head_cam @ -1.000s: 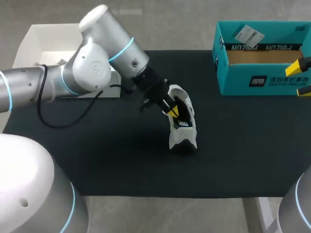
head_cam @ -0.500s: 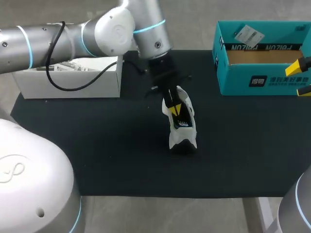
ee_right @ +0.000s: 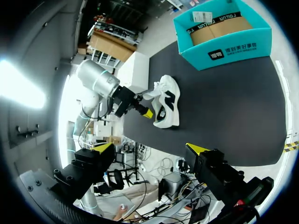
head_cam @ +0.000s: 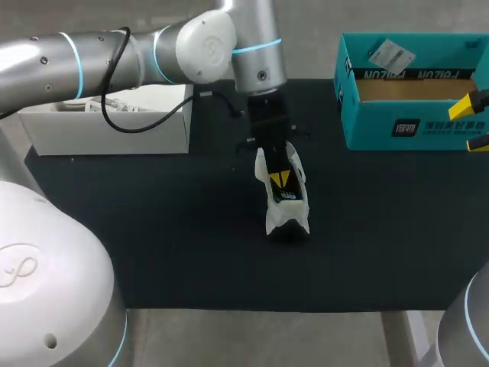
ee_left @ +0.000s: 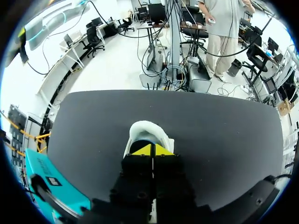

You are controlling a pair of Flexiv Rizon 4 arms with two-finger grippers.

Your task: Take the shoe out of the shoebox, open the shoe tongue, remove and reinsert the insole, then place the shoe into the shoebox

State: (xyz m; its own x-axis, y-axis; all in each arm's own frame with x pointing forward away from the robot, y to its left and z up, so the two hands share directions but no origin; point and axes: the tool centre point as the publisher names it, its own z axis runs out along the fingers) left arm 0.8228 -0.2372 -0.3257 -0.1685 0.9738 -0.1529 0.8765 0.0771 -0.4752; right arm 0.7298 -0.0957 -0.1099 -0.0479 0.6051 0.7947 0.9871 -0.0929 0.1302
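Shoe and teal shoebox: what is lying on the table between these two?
Nothing lies there. In the head view, the stretch from the shoe to the teal shoebox is only bare black mat.

The left arm (head_cam: 114,53) is arching in from the left side, its silver wrist (head_cam: 258,57) pointing steeply down at the shoe (head_cam: 287,210). Its jaws are pressing together, with the yellow fingertips (head_cam: 280,179) meeting without a gap right at the shoe's opening. In the left wrist view those fingertips (ee_left: 144,150) are lying edge to edge, just short of the shoe's white collar (ee_left: 148,130). The right arm is hanging well apart from the shoe, off to its right, and only its fingertips (head_cam: 479,100) and a silver part of the arm are showing in the head view. Its jaws are standing wide apart, as the two yellow fingertips (ee_right: 103,147) in the right wrist view are showing.
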